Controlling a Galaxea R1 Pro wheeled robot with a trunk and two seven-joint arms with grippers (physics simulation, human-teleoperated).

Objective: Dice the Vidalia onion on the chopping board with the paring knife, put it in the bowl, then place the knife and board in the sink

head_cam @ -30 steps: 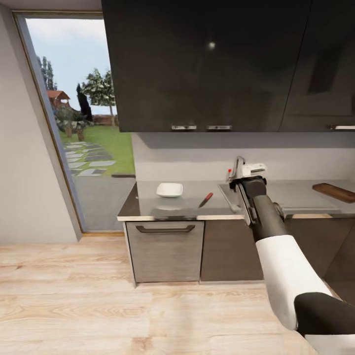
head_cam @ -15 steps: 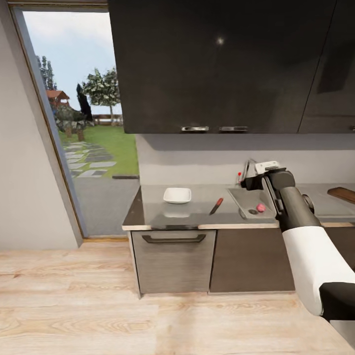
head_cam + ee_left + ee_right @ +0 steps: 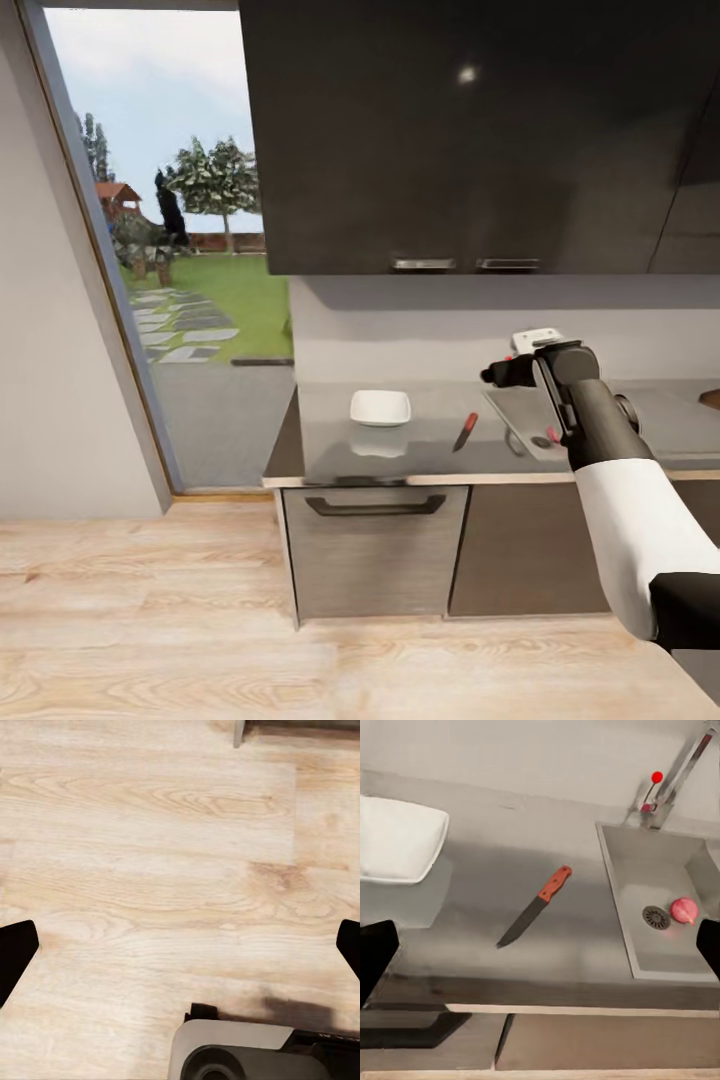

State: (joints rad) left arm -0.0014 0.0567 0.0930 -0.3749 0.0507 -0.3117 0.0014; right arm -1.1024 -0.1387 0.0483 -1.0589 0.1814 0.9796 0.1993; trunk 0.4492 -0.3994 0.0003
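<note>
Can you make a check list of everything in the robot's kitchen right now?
Surface: countertop, grey and glossy.
Job's things: Vidalia onion in the sink beside the drain; paring knife flat on the countertop; bowl empty, apart from the knife.
Clutter: nothing seen.
Pincers: right pincer open above the countertop; left pincer open over the wooden floor.
Cables: nothing seen.
Surroundings: dark cupboards, window.

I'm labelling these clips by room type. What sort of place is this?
A simulated home kitchen, most likely: a glossy grey countertop over dark cabinets, a rectangular stainless steel sink with a chrome tap, and a slim red-handled paring knife lying beside a shallow white bowl.
</note>
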